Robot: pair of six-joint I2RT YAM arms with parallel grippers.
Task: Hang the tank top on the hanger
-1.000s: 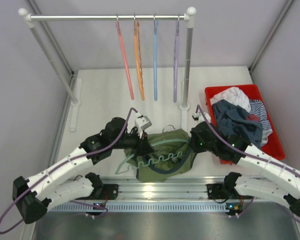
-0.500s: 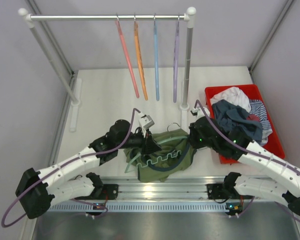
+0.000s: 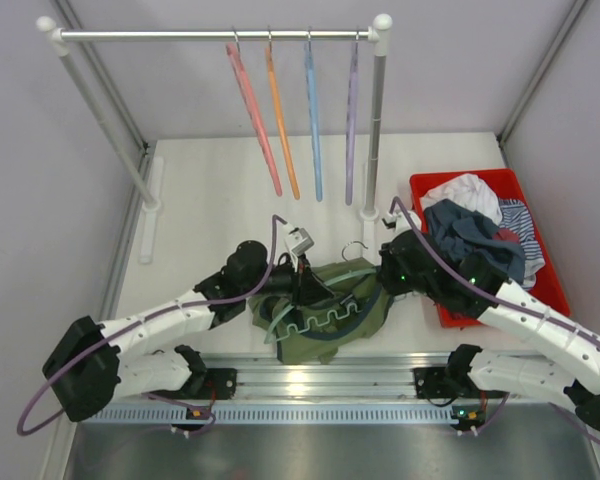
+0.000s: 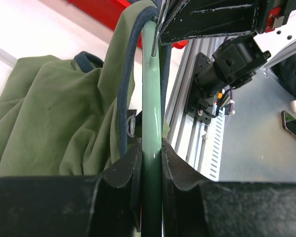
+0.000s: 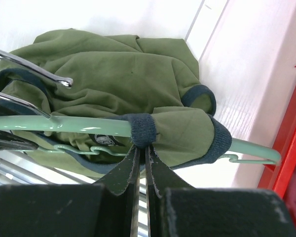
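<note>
Left tool (image 4: 151, 170): I am clamping both fingers (image 4: 123, 170) on the bar of the green hanger (image 4: 150, 98), which is running straight out from between them. Both my wrist cameras are showing this grip.
Right tool (image 5: 140, 160): I am pinching the navy trim (image 5: 141, 129) where it is wrapping over the hanger's arm, with my fingers pressed nearly together. Overhead, this tool (image 3: 382, 280) is hiding the pinch beneath itself.
Tank top (image 3: 330, 318): it is lying bunched on the bench (image 3: 210, 190) near the front edge, between my two arms. The right wrist view is showing one shoulder strap (image 5: 182, 133) draped over the hanger, with dark trim on both of its sides.
Green hanger, overhead: its wavy lower edge (image 3: 315, 323) is showing across the front of the cloth.
Green hanger, right wrist: one end (image 5: 259, 154) is poking out past the armhole trim, and the metal hook (image 5: 44, 73) is sticking out at the left.
Rail (image 3: 210, 35): it is carrying pink (image 3: 255, 120), orange (image 3: 283, 125), blue (image 3: 311, 120) and purple (image 3: 351, 120) hangers at the back. Only the overhead view is showing these.
Red bin (image 3: 555, 290): it is sitting at the right, holding other clothes.
</note>
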